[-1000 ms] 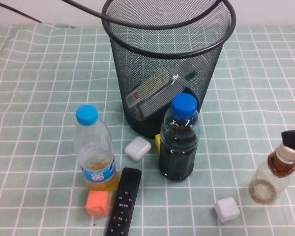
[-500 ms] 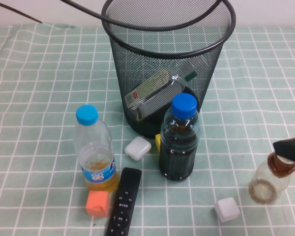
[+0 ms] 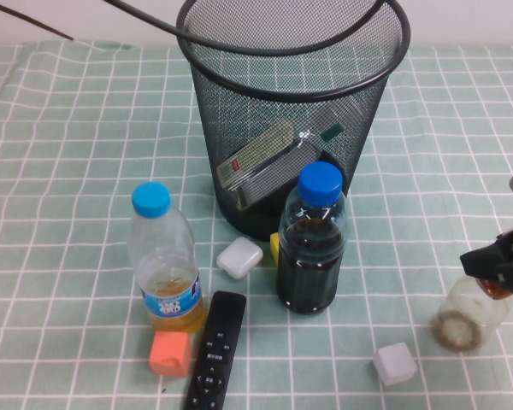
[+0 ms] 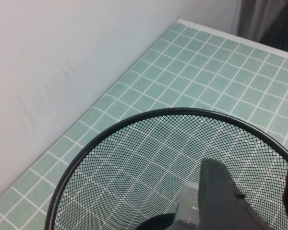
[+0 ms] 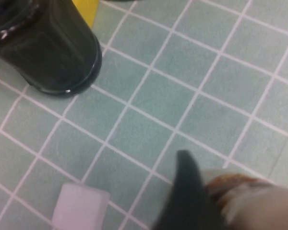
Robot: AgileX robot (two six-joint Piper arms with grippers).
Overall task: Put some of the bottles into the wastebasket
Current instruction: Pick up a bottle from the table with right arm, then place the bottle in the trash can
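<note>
While the right gripper [image 3: 500, 266] closes on the squat bottle [image 3: 470, 318], the left gripper [image 4: 240, 201], spread, overhangs the wastebasket [image 4: 134, 143].

black mesh wastebasket [image 3: 282, 128], green white-checked tablecloth [image 3: 85, 154], dark-blue-capped bottle [image 3: 312, 243], orange cube [image 3: 170, 353]

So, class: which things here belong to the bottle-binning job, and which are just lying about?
Job: small brown-necked bottle under the right pincer; bottle already inside the black bin; left pincer above the bin.

Lying about: orange-drink bottle, dark-drink bottle, remote, orange block, white blocks.
</note>
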